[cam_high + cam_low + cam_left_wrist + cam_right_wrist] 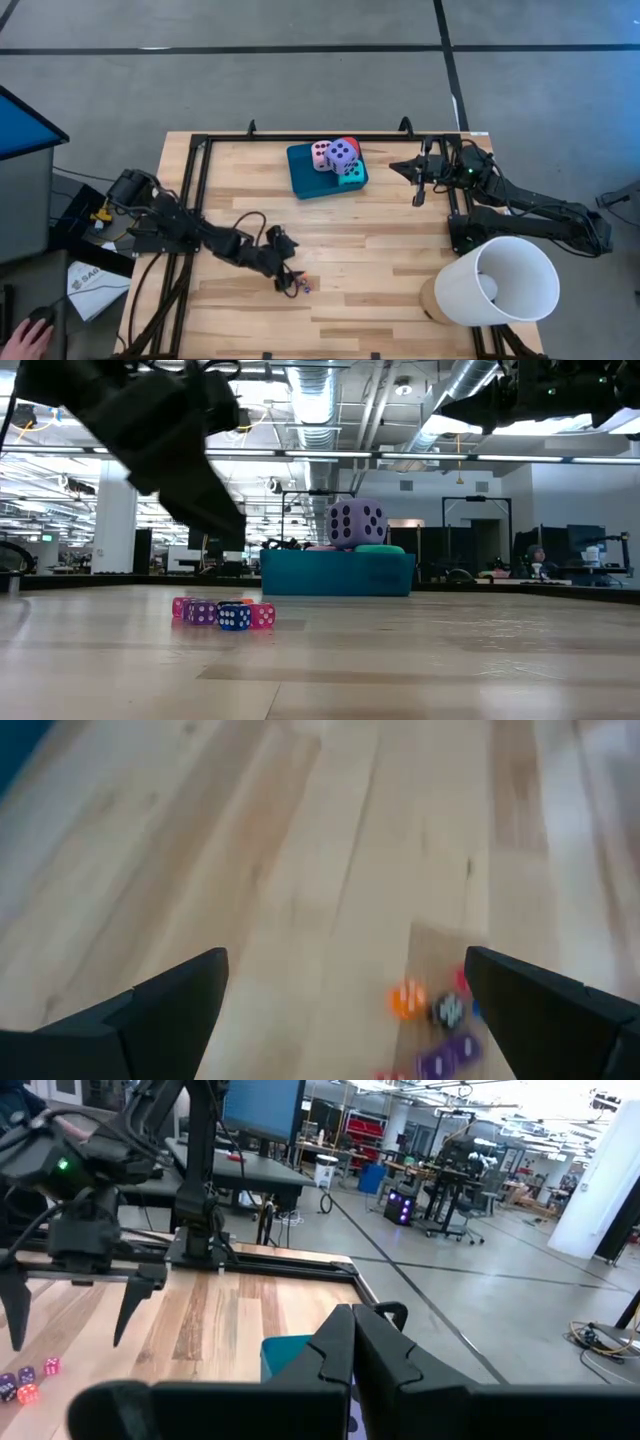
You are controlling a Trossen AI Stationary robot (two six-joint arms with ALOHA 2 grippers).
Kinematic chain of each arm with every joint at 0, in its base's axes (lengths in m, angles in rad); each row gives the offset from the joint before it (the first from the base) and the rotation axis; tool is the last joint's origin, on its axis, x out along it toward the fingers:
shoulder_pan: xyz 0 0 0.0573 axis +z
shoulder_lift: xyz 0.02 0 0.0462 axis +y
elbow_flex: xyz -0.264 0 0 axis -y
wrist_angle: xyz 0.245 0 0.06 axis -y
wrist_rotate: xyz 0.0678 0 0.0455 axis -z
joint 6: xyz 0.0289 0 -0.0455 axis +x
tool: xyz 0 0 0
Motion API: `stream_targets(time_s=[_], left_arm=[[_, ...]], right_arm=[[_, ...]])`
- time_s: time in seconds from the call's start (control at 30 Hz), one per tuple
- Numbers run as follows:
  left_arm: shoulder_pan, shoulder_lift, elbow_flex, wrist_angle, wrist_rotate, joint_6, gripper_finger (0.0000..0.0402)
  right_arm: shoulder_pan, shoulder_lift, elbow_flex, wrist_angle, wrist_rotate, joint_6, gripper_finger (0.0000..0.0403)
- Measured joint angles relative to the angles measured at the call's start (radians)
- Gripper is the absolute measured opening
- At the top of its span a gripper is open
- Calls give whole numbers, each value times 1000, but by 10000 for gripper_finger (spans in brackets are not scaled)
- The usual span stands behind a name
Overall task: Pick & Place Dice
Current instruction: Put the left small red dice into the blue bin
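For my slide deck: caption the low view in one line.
Small coloured dice clustered on the wooden table, large purple die atop the teal tray behind.

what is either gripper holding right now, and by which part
Nothing. The left gripper is open above the small dice, touching none. The right gripper is shut on nothing, raised beside the teal tray.

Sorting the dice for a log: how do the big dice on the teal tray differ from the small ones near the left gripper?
The big dice are far larger and stacked on the teal tray; the small dice sit clustered on the bare table, below the left gripper, whose fingers are open. Both sets are colourful and pipped.
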Motion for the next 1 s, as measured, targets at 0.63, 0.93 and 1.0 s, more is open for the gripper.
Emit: stream_targets(time_s=[0.63, 0.93, 1.0], left_arm=[[-80, 3, -2, -151, -39, -74, 396], [-102, 82, -2, -75, -49, -117, 396], [-113, 94, -2, -62, -48, -117, 396]], right_arm=[[0, 0, 0, 3, 0, 12, 0], [0, 0, 0, 3, 0, 12, 0], [0, 0, 0, 2, 0, 12, 0]])
